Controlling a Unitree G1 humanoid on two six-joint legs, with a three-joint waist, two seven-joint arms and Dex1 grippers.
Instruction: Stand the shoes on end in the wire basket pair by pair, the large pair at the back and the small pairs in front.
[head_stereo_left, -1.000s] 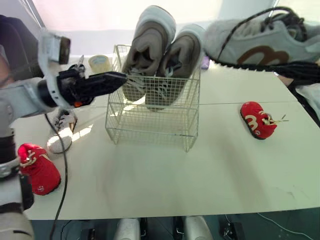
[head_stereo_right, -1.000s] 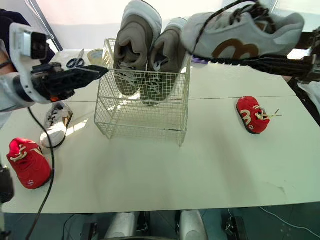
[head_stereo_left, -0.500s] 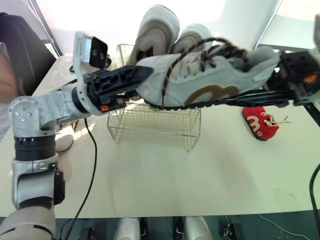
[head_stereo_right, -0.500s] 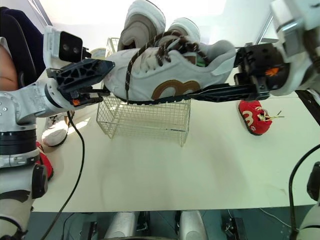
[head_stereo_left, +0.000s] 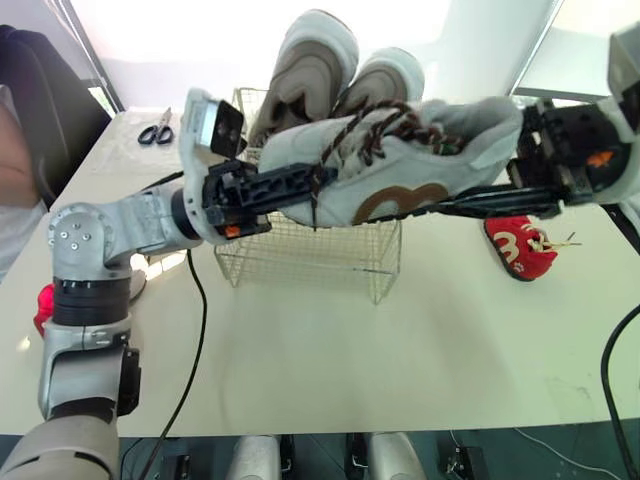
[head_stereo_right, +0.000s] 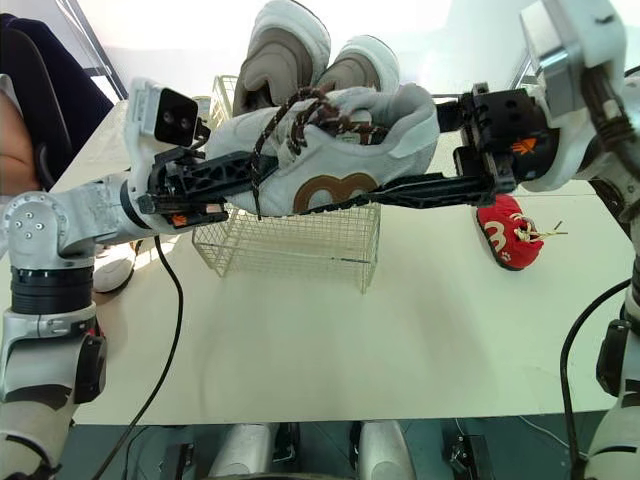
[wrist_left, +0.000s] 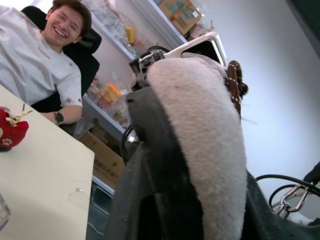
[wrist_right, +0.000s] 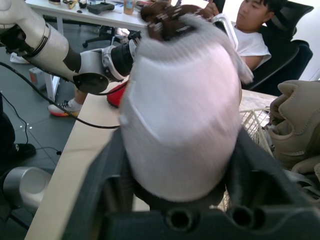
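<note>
A large grey shoe (head_stereo_left: 400, 170) with brown laces hangs level in the air in front of the wire basket (head_stereo_left: 310, 262). My left gripper (head_stereo_left: 300, 182) is shut on its toe, with a finger (wrist_left: 150, 165) on each side. My right gripper (head_stereo_left: 440, 208) reaches in from the right; its fingers (wrist_right: 112, 175) lie against both sides of the heel and along the sole. A large beige pair (head_stereo_left: 315, 60) stands on end at the back of the basket. One small red shoe (head_stereo_left: 520, 245) lies on the table to the right.
Another red shoe (head_stereo_left: 45, 305) and a small white shoe (head_stereo_right: 112, 270) lie at the table's left edge, partly behind my left arm. Scissors (head_stereo_left: 155, 130) lie at the back left. A person (head_stereo_left: 20, 180) sits to the left, another (wrist_right: 250, 35) to the right.
My right arm swung the grey shoe from the upper right to the front of the basket. My left gripper, open a second ago, has closed on its toe.
</note>
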